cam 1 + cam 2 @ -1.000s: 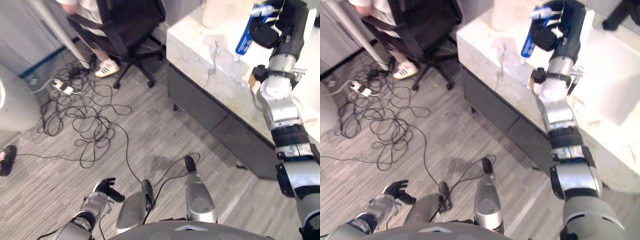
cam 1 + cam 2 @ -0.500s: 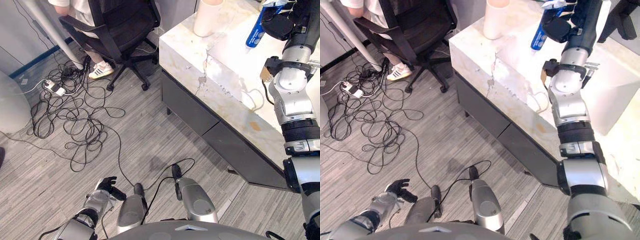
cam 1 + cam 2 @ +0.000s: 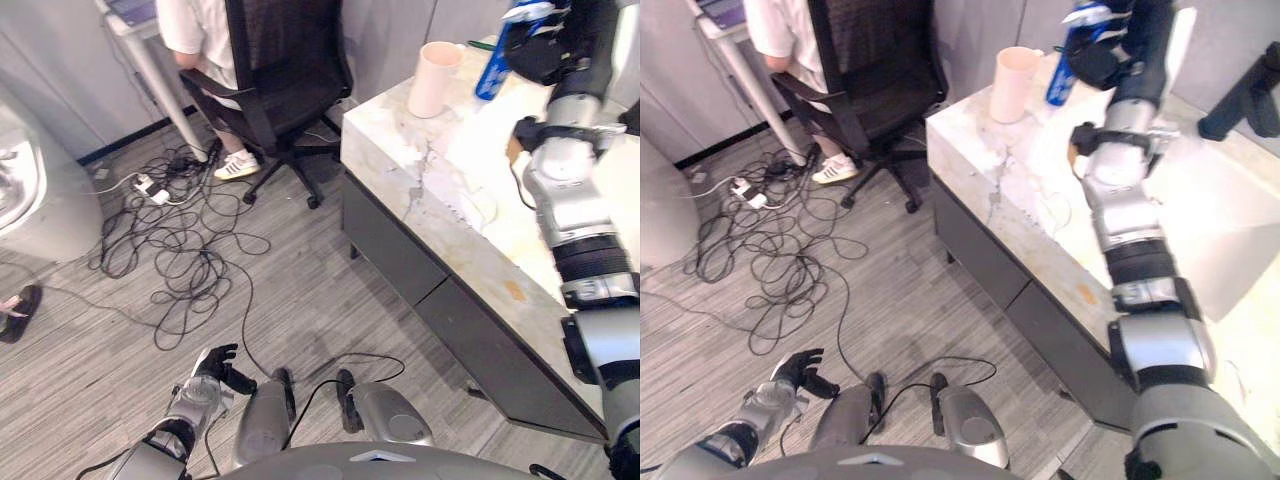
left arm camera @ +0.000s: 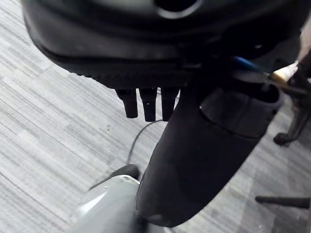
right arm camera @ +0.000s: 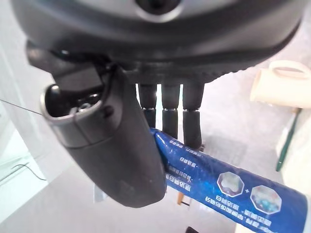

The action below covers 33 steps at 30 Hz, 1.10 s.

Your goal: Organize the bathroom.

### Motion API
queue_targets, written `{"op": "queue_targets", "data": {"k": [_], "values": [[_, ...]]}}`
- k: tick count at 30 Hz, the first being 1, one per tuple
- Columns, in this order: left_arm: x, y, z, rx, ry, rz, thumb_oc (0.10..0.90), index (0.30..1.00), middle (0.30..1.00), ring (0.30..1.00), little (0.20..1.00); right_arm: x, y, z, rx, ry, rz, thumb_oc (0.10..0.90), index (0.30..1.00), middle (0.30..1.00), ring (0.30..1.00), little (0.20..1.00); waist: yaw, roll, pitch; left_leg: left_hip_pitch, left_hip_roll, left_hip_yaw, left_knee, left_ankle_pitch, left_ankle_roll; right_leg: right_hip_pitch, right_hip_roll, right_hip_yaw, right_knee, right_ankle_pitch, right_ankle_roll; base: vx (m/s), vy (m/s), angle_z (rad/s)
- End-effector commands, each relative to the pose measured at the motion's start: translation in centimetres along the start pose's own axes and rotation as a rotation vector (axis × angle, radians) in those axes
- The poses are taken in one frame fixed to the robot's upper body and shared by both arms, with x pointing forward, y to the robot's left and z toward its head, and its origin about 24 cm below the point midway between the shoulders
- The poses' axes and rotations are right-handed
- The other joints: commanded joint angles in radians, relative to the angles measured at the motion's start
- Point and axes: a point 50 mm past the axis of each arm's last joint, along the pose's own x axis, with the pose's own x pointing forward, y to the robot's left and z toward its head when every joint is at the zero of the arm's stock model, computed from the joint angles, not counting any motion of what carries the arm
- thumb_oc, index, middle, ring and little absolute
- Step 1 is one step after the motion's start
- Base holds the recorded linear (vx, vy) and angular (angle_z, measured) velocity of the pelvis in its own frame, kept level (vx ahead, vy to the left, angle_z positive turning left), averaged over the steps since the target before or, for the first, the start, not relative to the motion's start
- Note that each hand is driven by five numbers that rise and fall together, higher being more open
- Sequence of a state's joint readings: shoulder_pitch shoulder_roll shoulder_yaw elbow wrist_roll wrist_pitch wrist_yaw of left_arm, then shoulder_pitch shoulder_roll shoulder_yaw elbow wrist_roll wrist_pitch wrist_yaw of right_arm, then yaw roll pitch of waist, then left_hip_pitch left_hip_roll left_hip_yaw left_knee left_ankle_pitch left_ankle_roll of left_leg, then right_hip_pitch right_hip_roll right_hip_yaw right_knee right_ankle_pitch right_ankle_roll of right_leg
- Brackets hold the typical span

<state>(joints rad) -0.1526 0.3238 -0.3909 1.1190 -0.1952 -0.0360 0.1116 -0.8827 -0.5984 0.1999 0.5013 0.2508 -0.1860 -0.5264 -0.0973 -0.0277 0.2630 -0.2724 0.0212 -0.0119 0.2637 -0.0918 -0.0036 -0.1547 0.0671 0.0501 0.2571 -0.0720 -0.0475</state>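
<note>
Right hand grasps the blue tube above the marble counter.

Left eye view: the right hand [image 3: 545,45] holds a blue tube [image 3: 493,62] over the marble counter [image 3: 455,215], just beside the pale cup [image 3: 434,79].
Left wrist view: the left hand [image 4: 160,82] hangs relaxed, empty, well away from the counter.
Right wrist view: the fingers [image 5: 167,114] and thumb are clamped round the tube, the cup beyond.

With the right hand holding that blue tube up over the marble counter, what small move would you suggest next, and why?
Probably lower the right hand toward the pale pink cup, tube end first. Its fingers are curled round the blue tube, held clear above the white marble counter, and the cup stands upright and open just beside it. The left hand hangs low over the floor.
</note>
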Motion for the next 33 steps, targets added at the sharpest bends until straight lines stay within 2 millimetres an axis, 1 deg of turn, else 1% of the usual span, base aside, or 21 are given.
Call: {"op": "queue_targets", "data": {"k": [1,3,6,7,11,16,17,18,19,20,21,22,23,24,25,27,28,29,30,32,33], "values": [[-0.3,0.0,-1.1,0.015,0.017,0.013,0.8,0.9,0.9,0.9,0.9,2.8,-3.0,7.7,0.122,-0.322,-0.105,0.4,0.3,0.3,0.3,0.3,0.03,-0.016,-0.023,0.09,0.041,-0.011,0.003,0.07,-0.006,0.042,-0.081,0.06,0.026,0.015,0.088,0.18,0.148,-1.06],[-0.4,0.0,-1.3,0.013,0.013,0.015,0.8,0.9,0.9,0.9,0.9,2.7,-3.2,7.8,0.136,-0.32,-0.113,0.4,0.3,0.3,0.3,0.3,0.032,-0.014,-0.026,0.096,0.029,-0.004,0.008,0.055,0.001,0.04,-0.091,0.065,0.026,0.017,0.094,0.11,0.114,-0.5],[-0.3,0.0,-1.1,0.006,0.004,0.022,0.8,0.9,0.9,0.9,0.9,2.8,-3.4,8.0,0.144,-0.324,-0.12,0.4,0.3,0.3,0.3,0.3,0.033,-0.01,-0.024,0.1,0.021,0.001,0.009,0.047,0.006,0.033,-0.098,0.066,0.03,0.019,0.098,0.04,0.119,-0.15],[-0.3,0.2,-1.0,-0.005,-0.002,0.033,0.8,0.9,0.9,0.9,0.9,3.0,-3.9,8.2,0.149,-0.321,-0.124,0.4,0.3,0.3,0.3,0.3,0.032,-0.006,-0.018,0.106,0.007,0.004,0.009,0.035,0.013,0.024,-0.101,0.069,0.037,0.021,0.102,0.06,0.121,-0.29],[-0.4,0.5,-1.5,-0.02,0.007,0.048,0.8,0.9,0.9,0.9,0.9,3.1,-4.6,8.0,0.192,-0.293,-0.145,0.4,0.3,0.3,0.3,0.3,0.04,-0.004,-0.024,0.133,-0.017,-0.003,-0.007,0.017,0.031,0.024,-0.107,0.08,0.037,0.023,0.113,0.1,0.118,-0.14],[-0.6,0.5,-2.0,-0.023,0.016,0.052,0.8,0.9,0.9,0.9,0.9,3.3,-5.2,7.6,0.176,-0.269,-0.163,0.4,0.3,0.3,0.3,0.3,0.053,-0.005,-0.025,0.149,-0.039,-0.005,-0.012,-0.001,0.049,0.027,-0.116,0.081,0.018,0.041,0.126,0.05,0.07,-0.04],[-0.6,0.5,-2.1,-0.015,0.019,0.047,0.8,0.9,0.9,0.9,0.9,3.5,-5.4,7.4,0.173,-0.26,-0.172,0.4,0.3,0.3,0.3,0.3,0.063,-0.006,-0.027,0.149,-0.048,-0.005,-0.012,-0.007,0.056,0.03,-0.124,0.076,0.009,0.048,0.132,0.03,0.086,-0.04],[-0.8,0.5,-2.5,-0.006,0.022,0.049,0.8,0.9,0.9,0.9,0.9,3.4,-5.4,7.1,0.171,-0.253,-0.17,0.4,0.3,0.3,0.3,0.3,0.074,-0.006,-0.028,0.15,-0.059,-0.005,-0.019,-0.01,0.067,0.016,-0.136,0.057,0.03,0.06,0.144,0.04,0.125,-0.16],[-0.9,0.6,-2.8,-0.004,0.023,0.051,0.8,0.9,0.9,0.9,0.9,3.4,-5.4,7.0,0.172,-0.248,-0.162,0.4,0.3,0.3,0.3,0.3,0.078,-0.001,-0.024,0.157,-0.058,-0.004,-0.026,-0.009,0.076,-0.013,-0.142,0.045,0.104,0.086,0.153,0.03,0.121,-0.22],[-1.0,0.6,-3.0,0.023,0.024,0.049,0.8,0.9,0.9,0.9,0.9,3.3,-5.4,7.0,0.174,-0.243,-0.153,0.4,0.3,0.3,0.3,0.3,0.078,0.002,-0.017,0.164,-0.055,0.002,-0.025,-0.02,0.083,-0.068,-0.141,0.051,0.212,0.123,0.157,0.05,0.087,-0.22],[-1.0,0.7,-3.1,0.037,0.026,0.051,0.8,0.9,0.9,0.9,0.9,3.3,-5.4,7.1,0.173,-0.238,-0.149,0.4,0.3,0.3,0.3,0.3,0.073,0.003,-0.011,0.176,-0.057,0.008,-0.018,-0.033,0.087,-0.104,-0.143,0.058,0.235,0.152,0.156,0.05,0.047,-0.11],[-1.0,0.7,-3.1,0.037,0.026,0.051,0.8,0.9,0.9,0.9,0.9,3.3,-5.4,7.1,0.173,-0.238,-0.149,0.4,0.3,0.3,0.3,0.3,0.073,0.003,-0.011,0.176,-0.057,0.008,-0.018,-0.033,0.087,-0.104,-0.143,0.058,0.235,0.152,0.156,0.16,-0.058,-0.3],[-0.9,0.8,-2.8,0.02,0.034,0.057,0.8,0.9,0.9,0.9,0.9,3.2,-5.3,7.0,0.178,-0.234,-0.146,0.4,0.3,0.3,0.3,0.3,0.056,-0.009,-0.013,0.2,-0.068,0.021,-0.005,-0.066,0.083,-0.117,-0.16,0.086,0.091,0.184,0.171,0.12,-0.068,-0.25],[-0.9,0.8,-2.8,0.02,0.034,0.057,0.8,0.9,0.9,0.9,0.9,3.2,-5.3,7.0,0.178,-0.234,-0.146,0.4,0.3,0.3,0.3,0.3,0.056,-0.009,-0.013,0.2,-0.068,0.021,-0.005,-0.066,0.083,-0.117,-0.16,0.086,0.091,0.184,0.171,0.18,-0.202,-0.43],[-0.9,1.0,-2.6,0.023,0.024,0.059,0.8,0.9,0.9,0.9,0.9,3.0,-4.7,7.3,0.177,-0.246,-0.139,0.4,0.3,0.3,0.3,0.3,0.046,-0.015,-0.014,0.198,-0.068,0.022,0.008,-0.076,0.082,-0.088,-0.157,0.114,-0.001,0.188,0.18,0.06,-0.151,-0.29],[-1.0,1.3,-2.7,0.024,0.022,0.064,0.8,0.9,0.9,0.9,0.9,2.9,-4.4,7.4,0.168,-0.253,-0.135,0.4,0.3,0.3,0.3,0.3,0.048,-0.015,-0.016,0.188,-0.062,0.027,0.008,-0.07,0.079,-0.073,-0.155,0.11,-0.017,0.179,0.181,0.06,-0.198,-0.09],[-0.9,1.5,-2.7,0.017,0.024,0.065,0.8,0.9,0.9,0.9,0.9,3.0,-4.2,7.5,0.154,-0.253,-0.13,0.4,0.3,0.3,0.3,0.3,0.046,-0.014,-0.023,0.179,-0.052,0.03,0.0,-0.051,0.074,-0.043,-0.141,0.113,-0.045,0.164,0.183,0.05,-0.227,0.11],[-0.9,1.5,-2.4,0.024,0.011,0.056,0.8,0.9,0.9,0.9,0.9,3.1,-3.9,7.7,0.154,-0.253,-0.134,0.4,0.3,0.3,0.3,0.3,0.046,-0.012,-0.022,0.178,-0.043,0.027,-0.006,-0.039,0.071,-0.031,-0.132,0.118,-0.048,0.156,0.18,0.02,-0.218,0.04],[-0.7,1.3,-1.6,0.062,-0.02,0.041,0.8,0.9,0.9,0.9,0.9,3.2,-3.8,7.9,0.164,-0.262,-0.144,0.4,0.3,0.3,0.3,0.3,0.048,-0.009,-0.017,0.179,-0.031,0.024,-0.023,-0.025,0.067,-0.022,-0.129,0.109,-0.051,0.146,0.175,-0.04,-0.148,0.01],[-0.5,1.2,-0.8,0.037,-0.035,0.052,0.8,0.9,0.9,0.9,0.9,3.3,-4.3,7.8,0.17,-0.269,-0.152,0.4,0.3,0.3,0.3,0.3,0.047,-0.009,-0.012,0.181,-0.022,0.022,-0.053,-0.013,0.064,-0.01,-0.125,0.104,-0.072,0.141,0.172,-0.05,-0.146,0.11],[-0.4,1.2,-0.7,0.024,-0.032,0.053,0.8,0.9,0.9,0.9,0.9,3.4,-4.4,7.7,0.166,-0.27,-0.152,0.4,0.3,0.3,0.3,0.3,0.047,-0.011,-0.012,0.184,-0.021,0.019,-0.058,-0.011,0.063,-0.004,-0.123,0.108,-0.08,0.141,0.172,-0.01,-0.134,0.25]]}}
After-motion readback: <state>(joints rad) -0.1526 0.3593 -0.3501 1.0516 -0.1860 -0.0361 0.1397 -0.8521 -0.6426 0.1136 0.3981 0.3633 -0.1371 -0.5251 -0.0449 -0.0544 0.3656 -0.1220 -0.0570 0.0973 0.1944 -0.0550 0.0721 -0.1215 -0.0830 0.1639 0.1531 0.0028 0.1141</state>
